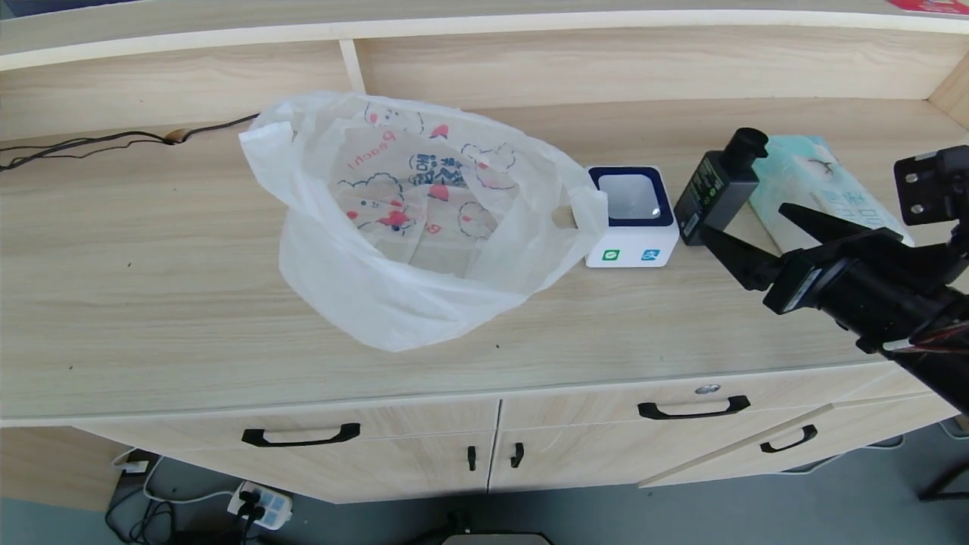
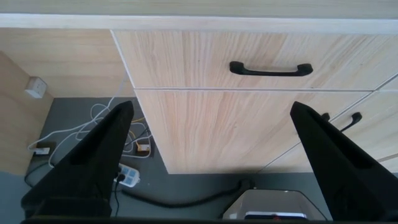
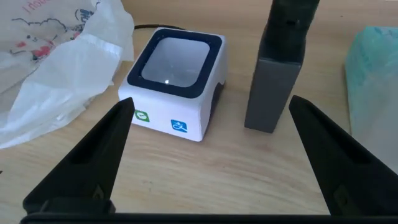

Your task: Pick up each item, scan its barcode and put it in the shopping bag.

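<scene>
Light wood counter [image 1: 151, 303].

The shopping bag [image 1: 409, 250] is thin white plastic. It stands slumped on the counter left of centre, mouth open upward. Its wall carries cartoon figures and short lines of lettering in red and dark blue, seen reversed through the film. The printed inner wall shows through the mouth. Whether anything lies at the bottom cannot be told.

The scanner [image 1: 632, 227] is a white cube with a dark blue frame round the window on top. It sits close against the bag's right-hand handle loop. Its front carries a green sticker [image 1: 611, 256] and a blue sticker [image 1: 650, 255], each with a white symbol.

A dark grey box [image 1: 711, 198] with a black cap stands on end just right of the scanner. Its side label has fine print and green marks, too small to read. A pale teal flat pack [image 1: 821, 185] lies flat to the right of the box, with pale lettering and a picture on its cover.

The right gripper [image 1: 746, 221] hangs over the counter just in front of the grey box, fingers spread wide, nothing between them.

The left gripper [image 2: 211, 106] is in front of the counter and faces a drawer front [image 2: 205, 62] with a black handle [image 2: 270, 68]. Its fingers are wide apart and hold nothing. A power strip [image 2: 127, 177] and loose cables [image 2: 81, 134] lie on the floor beyond.

A black cable [image 1: 113, 140] runs along the counter's far left.
</scene>
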